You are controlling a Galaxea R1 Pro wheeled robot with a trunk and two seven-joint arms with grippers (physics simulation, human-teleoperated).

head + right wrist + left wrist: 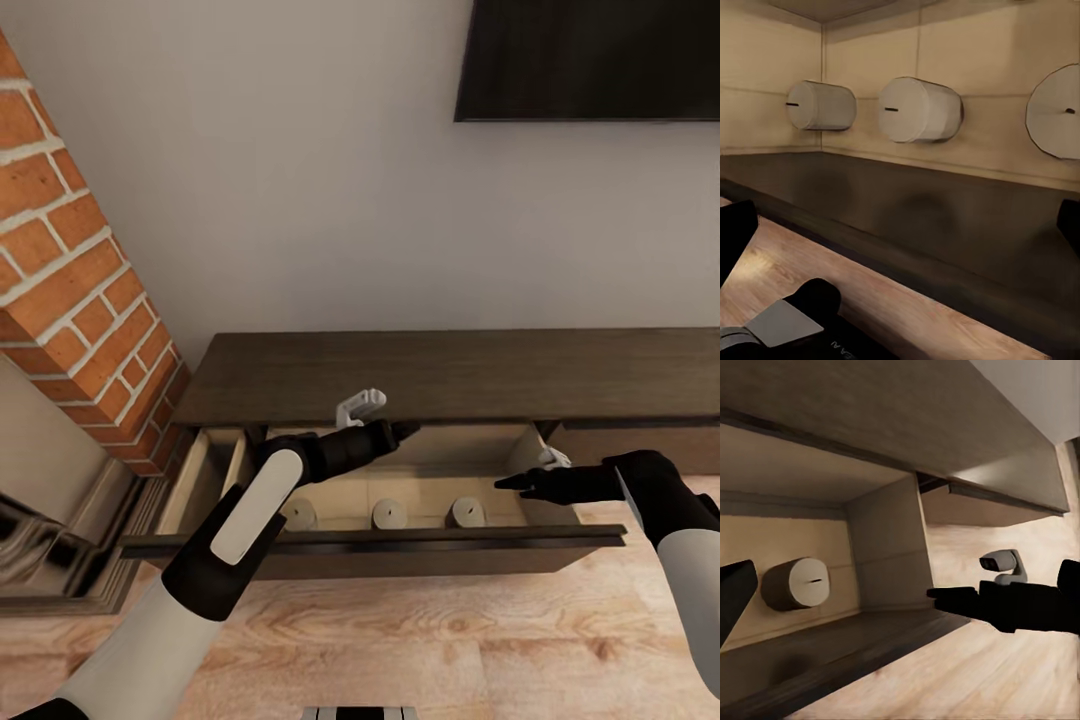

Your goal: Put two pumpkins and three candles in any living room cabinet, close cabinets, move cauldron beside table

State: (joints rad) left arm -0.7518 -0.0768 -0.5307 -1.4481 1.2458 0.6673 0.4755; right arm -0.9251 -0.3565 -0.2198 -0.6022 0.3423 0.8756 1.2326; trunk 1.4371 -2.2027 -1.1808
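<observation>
Three stubby pale candles [387,514] upright in pulled-out cabinet [400,545] drawer.

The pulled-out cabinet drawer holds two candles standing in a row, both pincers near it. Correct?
Not quite: the drawer holds three candles, not two. The head view shows all three in a row, with the left pincer and right pincer near it.

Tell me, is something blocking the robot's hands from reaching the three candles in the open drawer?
Nothing visible does. The three candles stand in a row inside the open drawer, uncovered from above. The left gripper hangs over the drawer, and the right gripper is at its right end, beside the nearest candle.
</observation>
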